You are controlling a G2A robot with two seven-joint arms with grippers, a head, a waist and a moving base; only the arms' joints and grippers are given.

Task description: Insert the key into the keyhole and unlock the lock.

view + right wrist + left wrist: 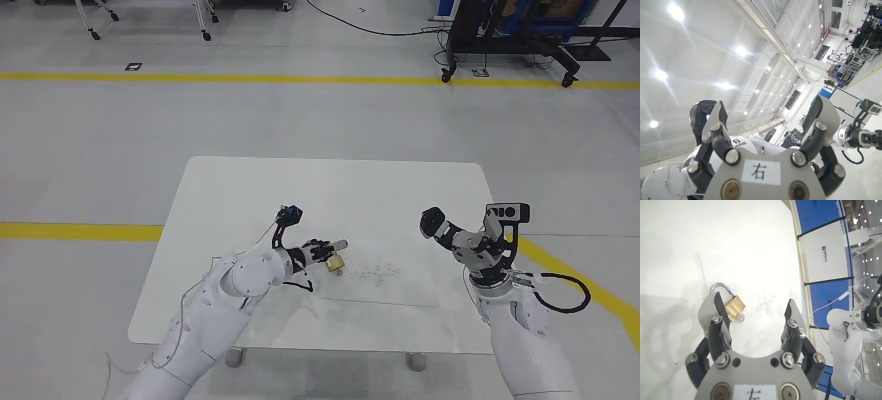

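The brass padlock (734, 307) lies on the white counter (753, 237), tucked right by one side of the left end effector (754, 298), which is spread wide with nothing in it. A little silver key (740, 318) pokes out at the lock's bottom end, so it looks seated in the keyhole. Whether the shackle has popped is hard to call, since one leg hides behind that end effector. The right end effector (770, 103) is spread and empty too. It points at the ceiling, well apart from the lock, probably parked there to leave the left one room.
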